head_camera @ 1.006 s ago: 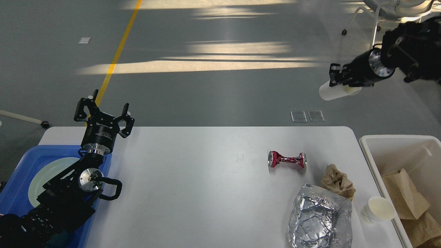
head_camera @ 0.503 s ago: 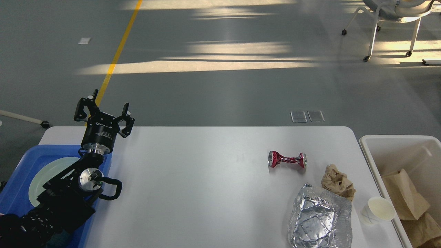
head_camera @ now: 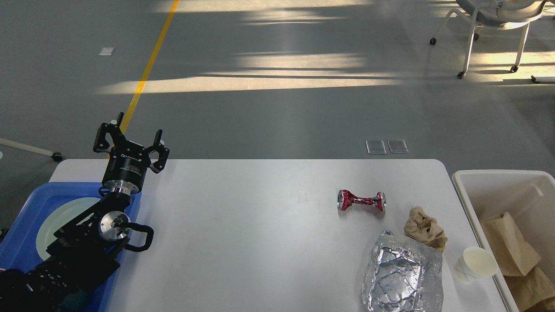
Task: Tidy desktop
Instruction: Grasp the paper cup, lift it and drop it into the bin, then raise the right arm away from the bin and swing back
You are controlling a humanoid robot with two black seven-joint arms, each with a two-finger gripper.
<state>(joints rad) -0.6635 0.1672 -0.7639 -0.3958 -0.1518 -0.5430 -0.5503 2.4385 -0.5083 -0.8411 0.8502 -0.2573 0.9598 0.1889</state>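
The white desktop (head_camera: 243,234) fills the lower view. On its right side lie a crushed red can (head_camera: 361,200), a crumpled brown paper ball (head_camera: 425,228), a crumpled foil tray (head_camera: 403,274) and a white paper cup (head_camera: 475,264). My left gripper (head_camera: 130,139) is open and empty, pointing up above the table's back left corner. My right gripper is out of view.
A blue tray (head_camera: 21,216) holding a pale green plate (head_camera: 65,216) sits at the left under my left arm. An off-white bin (head_camera: 494,186) with brown paper bags (head_camera: 511,247) stands at the right edge. A chair (head_camera: 494,26) stands on the floor far right.
My right arm, which held a white cup high at the upper right a second ago, has left the view with it. The left arm has not moved.
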